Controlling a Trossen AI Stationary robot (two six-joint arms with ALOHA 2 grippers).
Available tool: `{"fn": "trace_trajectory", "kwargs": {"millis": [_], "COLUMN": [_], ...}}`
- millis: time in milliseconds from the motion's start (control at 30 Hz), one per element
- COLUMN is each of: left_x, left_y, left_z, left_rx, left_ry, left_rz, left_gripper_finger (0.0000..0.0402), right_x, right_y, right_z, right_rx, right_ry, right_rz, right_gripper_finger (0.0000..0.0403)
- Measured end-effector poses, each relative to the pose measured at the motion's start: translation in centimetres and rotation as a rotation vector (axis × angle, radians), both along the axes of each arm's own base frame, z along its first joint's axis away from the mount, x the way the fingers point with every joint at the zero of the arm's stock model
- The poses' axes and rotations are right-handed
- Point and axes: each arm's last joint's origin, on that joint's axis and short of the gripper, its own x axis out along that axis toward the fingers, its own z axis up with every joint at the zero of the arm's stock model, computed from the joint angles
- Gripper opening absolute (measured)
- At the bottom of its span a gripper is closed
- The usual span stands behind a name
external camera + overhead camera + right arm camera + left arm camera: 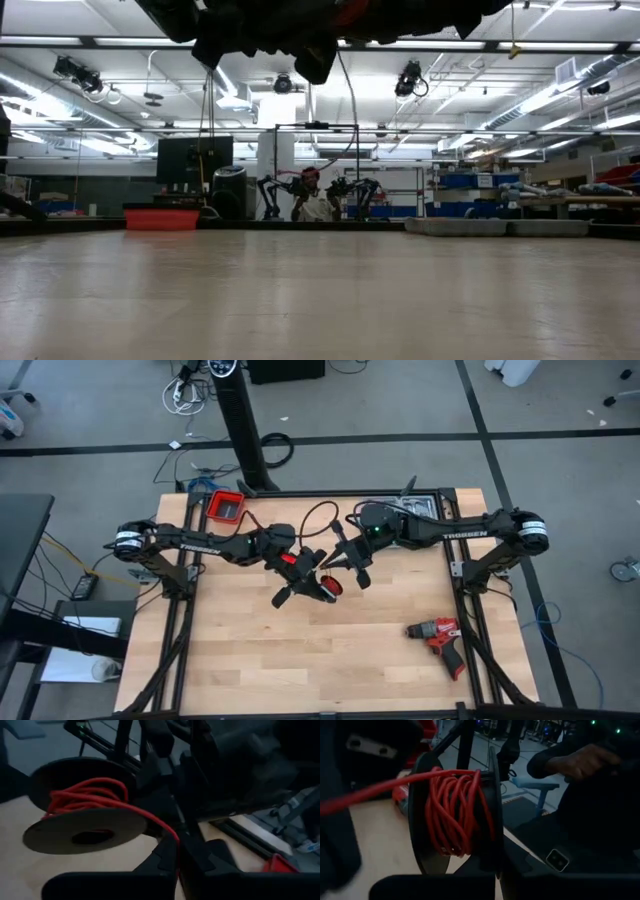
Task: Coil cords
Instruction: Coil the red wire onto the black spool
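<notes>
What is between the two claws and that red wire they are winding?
Nothing visible. The left gripper holds the spool of red cord, and the right gripper pinches the cord's loose strand right beside it.

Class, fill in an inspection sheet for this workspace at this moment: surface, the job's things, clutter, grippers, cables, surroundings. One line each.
Surface: wooden table, mostly bare.
Job's things: red cord wound on a black spool, held above the table's middle; one strand leads off it.
Clutter: red bin at the far left corner; drill near the right side.
Grippers: left gripper shut, at the spool; right gripper beside it on the strand, state unclear.
Cables: black loop behind the grippers; loose leads on the floor.
Surroundings: workshop floor, column, a person far behind.
</notes>
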Motion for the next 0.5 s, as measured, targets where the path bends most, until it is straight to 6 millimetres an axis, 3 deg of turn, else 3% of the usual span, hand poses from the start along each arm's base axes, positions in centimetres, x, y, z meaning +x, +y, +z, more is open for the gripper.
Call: {"fn": "trace_trajectory", "kwargs": {"millis": [267, 500], "left_x": [0.09, 0.12], "left_y": [0.04, 0.08], "left_z": [0.16, 0.13], "left_rx": [0.124, 0.169], "left_ry": [-0.115, -0.144], "left_rz": [-0.009, -0.004], "left_gripper_finger": [0.0006, 0.0006], "right_x": [0.79, 0.49], "right_y": [0.36, 0.38], "right_z": [-0.87, -0.33], "right_rx": [0.095, 0.113], "right_ry": [0.035, 0.024], "right_rz": [0.006, -0.008], "right_gripper_finger": [0.0043, 0.0043]}}
